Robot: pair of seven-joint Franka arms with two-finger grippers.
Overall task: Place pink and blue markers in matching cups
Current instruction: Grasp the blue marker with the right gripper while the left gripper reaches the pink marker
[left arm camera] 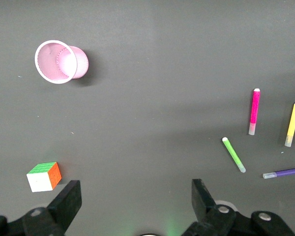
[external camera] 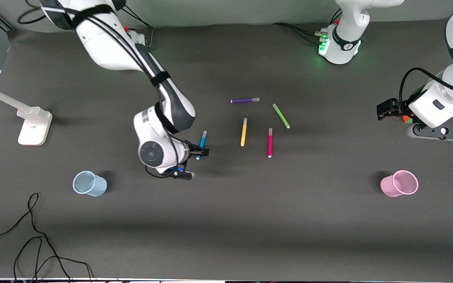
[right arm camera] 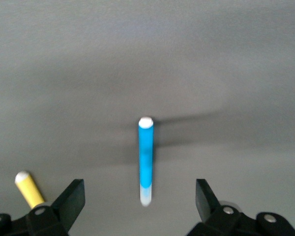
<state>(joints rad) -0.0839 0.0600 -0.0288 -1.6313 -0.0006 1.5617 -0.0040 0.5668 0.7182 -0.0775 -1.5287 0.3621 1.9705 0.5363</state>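
Markers flat; cups upright

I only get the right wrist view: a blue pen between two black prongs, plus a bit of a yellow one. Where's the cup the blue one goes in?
Observer: The right pincer hangs open over the blue marker. The blue cup stands nearer the front camera, toward the right arm's end.
Operator: Any pink pen?
Observer: Yes, the pink marker lies beside the yellow pen.
Operator: And its cup?
Observer: The pink cup stands toward the left arm's end, where the left pincer waits open near a colour cube.
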